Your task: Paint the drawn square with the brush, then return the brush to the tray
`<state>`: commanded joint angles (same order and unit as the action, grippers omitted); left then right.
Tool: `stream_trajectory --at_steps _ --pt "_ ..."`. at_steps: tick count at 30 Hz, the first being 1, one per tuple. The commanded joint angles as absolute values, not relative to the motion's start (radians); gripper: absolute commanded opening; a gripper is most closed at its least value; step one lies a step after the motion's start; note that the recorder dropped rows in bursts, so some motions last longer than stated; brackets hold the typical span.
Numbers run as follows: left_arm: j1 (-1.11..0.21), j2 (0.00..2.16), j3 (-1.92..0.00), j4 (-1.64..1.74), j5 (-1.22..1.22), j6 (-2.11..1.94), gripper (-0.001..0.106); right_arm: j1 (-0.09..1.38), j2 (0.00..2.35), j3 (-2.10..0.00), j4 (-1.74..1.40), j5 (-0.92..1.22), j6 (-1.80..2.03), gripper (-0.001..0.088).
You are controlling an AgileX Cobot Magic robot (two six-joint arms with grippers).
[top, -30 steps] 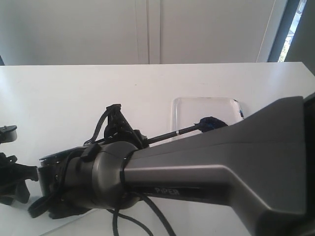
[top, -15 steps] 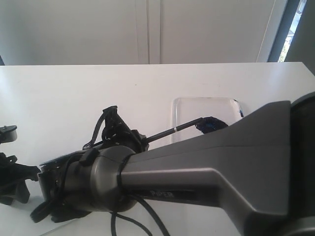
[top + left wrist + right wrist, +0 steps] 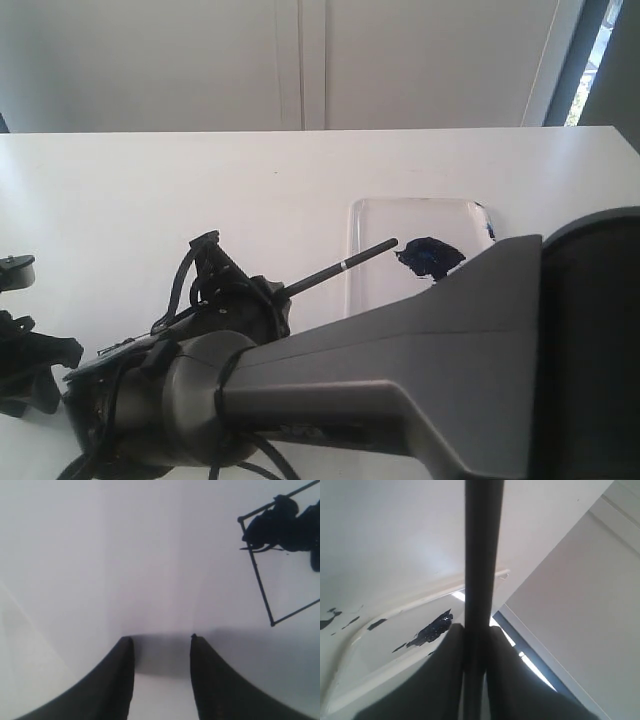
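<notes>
The brush (image 3: pixel 340 265) has moved a little. A second ago the back end of its handle showed in front of the blob (image 3: pixel 430 255); now that end shows just beside it, and the tip is down at the square, hidden behind the arm. The right arm (image 3: pixel 420 360) has also swung lower across the exterior view. I judge that loading is over and painting the square is under way, so returning the brush is a long way off.

Only the left wrist view shows the square (image 3: pixel 287 575). It lies on the desk (image 3: pixel 75 555) with a dark smear (image 3: pixel 280 522) in one corner and the rest white, so it is barely started. In the exterior view the arm hides it.

The right wrist view and the exterior view show the grip: the right tool (image 3: pixel 474 629) is clamped on the brush handle. The left tool (image 3: pixel 161 638) has its fingers spread and holds nothing, near the square but apart from it.
</notes>
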<state>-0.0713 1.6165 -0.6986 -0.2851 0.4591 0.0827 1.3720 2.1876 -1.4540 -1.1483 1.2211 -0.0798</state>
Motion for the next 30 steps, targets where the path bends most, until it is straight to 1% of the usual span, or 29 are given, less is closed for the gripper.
stream_trajectory --at_steps 30 --pt "-0.071 1.616 -0.699 -0.308 0.461 0.089 0.043 1.427 2.188 -1.454 -1.149 1.221 -0.078 0.0000"
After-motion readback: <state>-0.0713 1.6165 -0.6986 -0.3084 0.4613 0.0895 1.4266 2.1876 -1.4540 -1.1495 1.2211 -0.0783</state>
